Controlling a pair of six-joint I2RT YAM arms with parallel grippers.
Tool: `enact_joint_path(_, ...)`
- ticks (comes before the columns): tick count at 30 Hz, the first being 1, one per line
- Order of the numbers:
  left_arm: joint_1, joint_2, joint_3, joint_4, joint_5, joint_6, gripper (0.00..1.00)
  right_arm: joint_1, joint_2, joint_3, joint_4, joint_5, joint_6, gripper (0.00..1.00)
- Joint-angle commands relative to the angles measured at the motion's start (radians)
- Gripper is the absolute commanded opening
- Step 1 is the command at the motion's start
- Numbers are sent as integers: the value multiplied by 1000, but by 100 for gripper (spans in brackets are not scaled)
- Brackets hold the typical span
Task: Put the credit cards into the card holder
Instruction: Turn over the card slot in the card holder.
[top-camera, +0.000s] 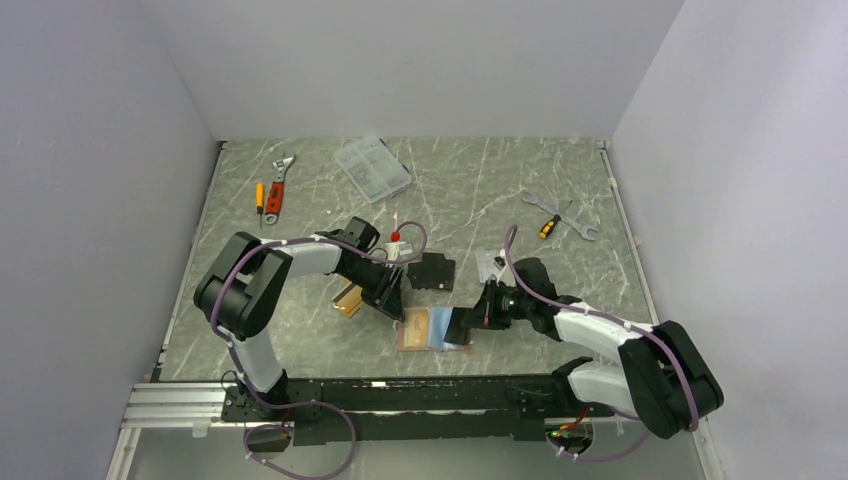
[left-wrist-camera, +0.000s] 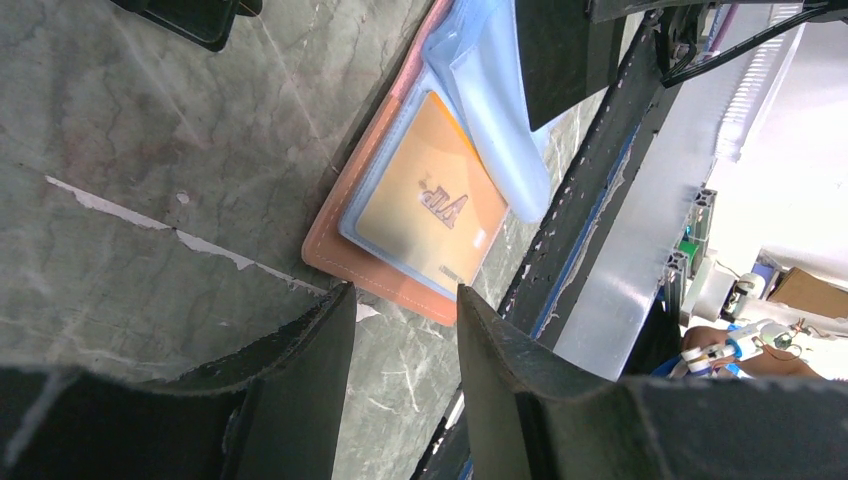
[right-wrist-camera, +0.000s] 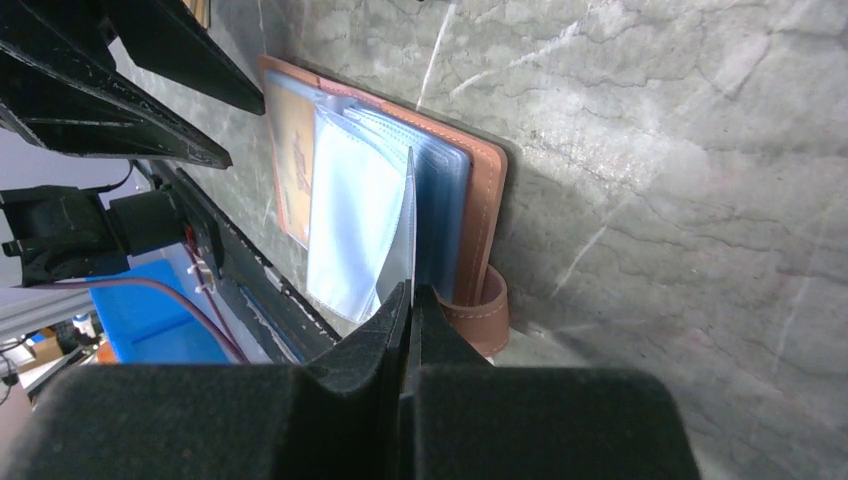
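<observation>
Right fingers (right-wrist-camera: 365, 345) pinching black card, left fingers (left-wrist-camera: 300, 400) apart

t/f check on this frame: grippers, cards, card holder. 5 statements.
1. The right gripper is shut on a black card over the card holder. True.
2. The left gripper holds a card. False: it is open and empty.
3. An orange card sits inside the card holder. True.
4. The card holder is snapped closed. False: it lies open.
5. Every card is in the holder. False: an orange-gold card lies outside it, beside the left gripper.
</observation>
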Motion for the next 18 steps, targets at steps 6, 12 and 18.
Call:
enact_joint_path(6,5,-23,-5,22,42,-5,47,19,65,21,97,-21,16,0)
enact_joint_path(12,7,-28,-4,24,46,-6,47,22,88,47,107,-36,13,0)
enact_joint_path(18,11,-31,-5,23,46,-6,47,24,94,77,115,-66,12,0)
